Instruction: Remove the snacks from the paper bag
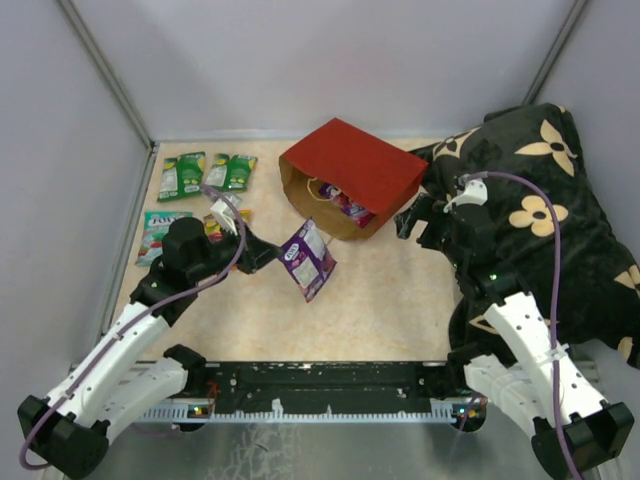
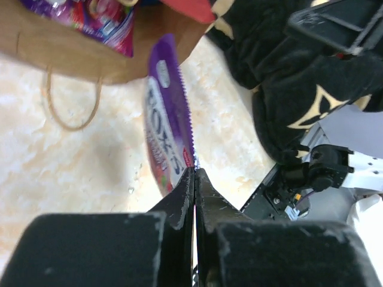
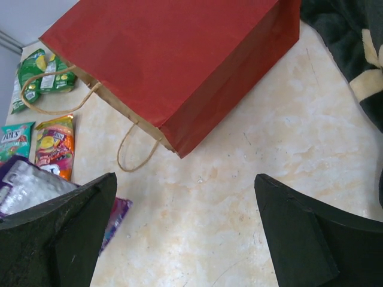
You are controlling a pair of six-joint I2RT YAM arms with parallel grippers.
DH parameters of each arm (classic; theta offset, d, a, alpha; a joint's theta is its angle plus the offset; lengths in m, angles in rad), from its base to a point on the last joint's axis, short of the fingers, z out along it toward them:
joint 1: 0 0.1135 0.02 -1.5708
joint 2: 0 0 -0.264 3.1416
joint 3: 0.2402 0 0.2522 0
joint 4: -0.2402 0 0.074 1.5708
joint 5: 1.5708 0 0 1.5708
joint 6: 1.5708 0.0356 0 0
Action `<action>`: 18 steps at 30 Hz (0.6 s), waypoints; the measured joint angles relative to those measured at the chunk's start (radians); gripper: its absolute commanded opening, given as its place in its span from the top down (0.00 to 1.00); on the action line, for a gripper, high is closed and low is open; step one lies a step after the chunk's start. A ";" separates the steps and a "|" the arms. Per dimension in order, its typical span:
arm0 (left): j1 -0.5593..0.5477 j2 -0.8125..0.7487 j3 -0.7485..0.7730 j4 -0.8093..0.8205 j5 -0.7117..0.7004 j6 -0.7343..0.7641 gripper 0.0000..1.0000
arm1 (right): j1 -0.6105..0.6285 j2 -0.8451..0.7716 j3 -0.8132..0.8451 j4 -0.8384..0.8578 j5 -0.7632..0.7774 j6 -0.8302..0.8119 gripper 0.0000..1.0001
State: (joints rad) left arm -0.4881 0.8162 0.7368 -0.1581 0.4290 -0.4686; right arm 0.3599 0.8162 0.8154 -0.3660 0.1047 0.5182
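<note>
Between left end effector (image 2: 194, 176) tips, clamped: purple packet (image 2: 166, 119), outside paper bag (image 2: 72, 54).

The left gripper (image 1: 274, 253), jaws clamped, is holding a purple packet (image 1: 308, 259) just near of the bag (image 1: 352, 172), which is lying sideways on the counter (image 1: 390, 290). Green packets (image 1: 181, 176) are lying far left.

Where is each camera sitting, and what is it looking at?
Top: above and behind the arms, looking down at the table; both arms show.
Left wrist: behind the shut left hand, facing the purple packet it pinches.
Right wrist: behind the open right hand, facing down at the paper bag.
Both wrist views show the paper bag.
</note>
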 measured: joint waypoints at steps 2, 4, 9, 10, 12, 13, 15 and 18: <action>0.000 -0.006 -0.031 -0.014 -0.024 -0.022 1.00 | 0.000 0.002 0.002 -0.001 0.000 0.002 0.01; 0.000 -0.001 -0.070 -0.020 -0.045 -0.037 1.00 | 0.000 0.007 0.004 0.000 0.002 0.002 0.01; 0.003 0.126 -0.132 0.003 -0.089 -0.058 1.00 | 0.000 0.019 0.004 0.000 0.002 0.001 0.01; 0.006 0.159 -0.139 0.014 -0.101 -0.059 1.00 | 0.000 0.019 0.004 -0.001 0.002 0.000 0.01; 0.010 0.214 -0.151 0.023 -0.129 -0.059 1.00 | 0.000 0.019 0.004 -0.002 0.002 -0.002 0.01; 0.012 0.239 -0.155 0.018 -0.146 -0.059 1.00 | 0.000 0.018 0.004 -0.003 0.004 -0.003 0.01; 0.012 0.271 -0.161 0.000 -0.185 -0.057 1.00 | 0.000 0.014 0.004 -0.010 0.008 -0.006 0.01; 0.012 0.290 -0.162 -0.031 -0.267 -0.049 1.00 | 0.000 0.007 0.004 -0.024 0.012 -0.012 0.01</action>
State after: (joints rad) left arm -0.4759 1.1065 0.5747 -0.1890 0.1619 -0.5179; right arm 0.3599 0.8234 0.8196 -0.3904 0.1169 0.5064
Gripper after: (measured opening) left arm 0.005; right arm 0.990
